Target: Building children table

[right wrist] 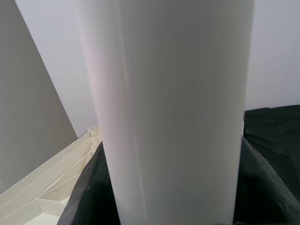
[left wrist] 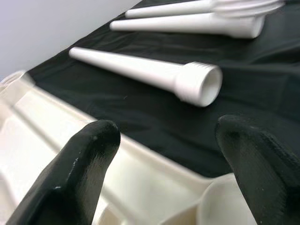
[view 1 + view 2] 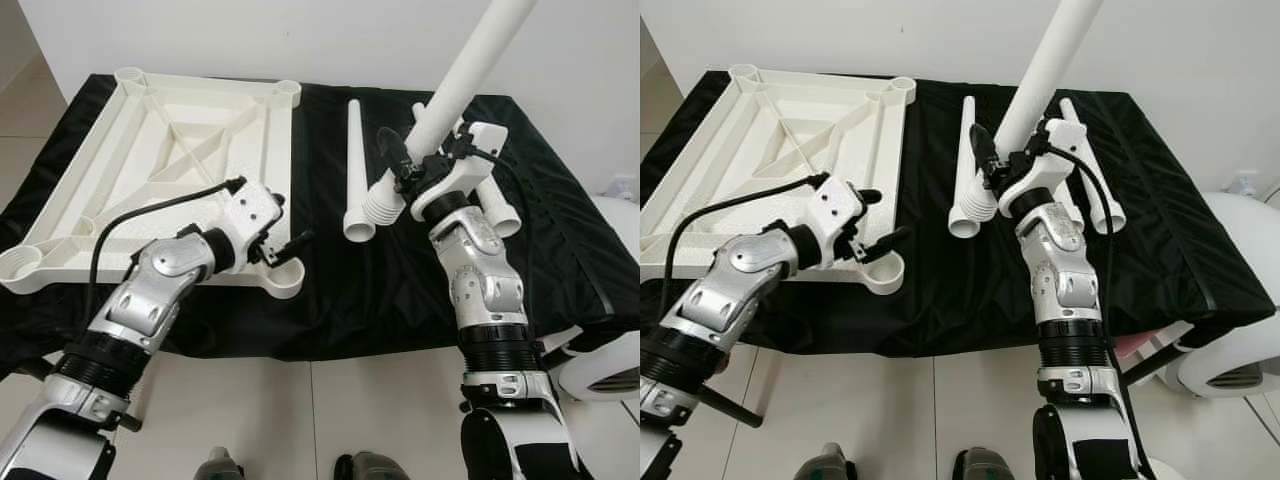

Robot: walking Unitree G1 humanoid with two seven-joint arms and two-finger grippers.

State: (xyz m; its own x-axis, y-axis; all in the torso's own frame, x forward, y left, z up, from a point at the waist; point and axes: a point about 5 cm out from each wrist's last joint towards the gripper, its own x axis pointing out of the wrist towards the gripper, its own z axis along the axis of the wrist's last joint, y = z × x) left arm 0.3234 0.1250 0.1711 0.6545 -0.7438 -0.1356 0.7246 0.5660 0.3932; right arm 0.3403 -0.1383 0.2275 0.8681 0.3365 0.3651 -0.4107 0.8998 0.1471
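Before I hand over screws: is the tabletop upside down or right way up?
Upside down. The tabletop lies on the black cloth with its ribs and round corner sockets facing up, ready for legs.

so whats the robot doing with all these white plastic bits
It is putting together a small table. The upturned white tabletop lies on a black cloth, its corner sockets facing up. The right gripper is shut on one table leg, held off the cloth with its threaded end down. The left gripper hovers open at the tabletop's near corner socket. The spare legs lie on the cloth.
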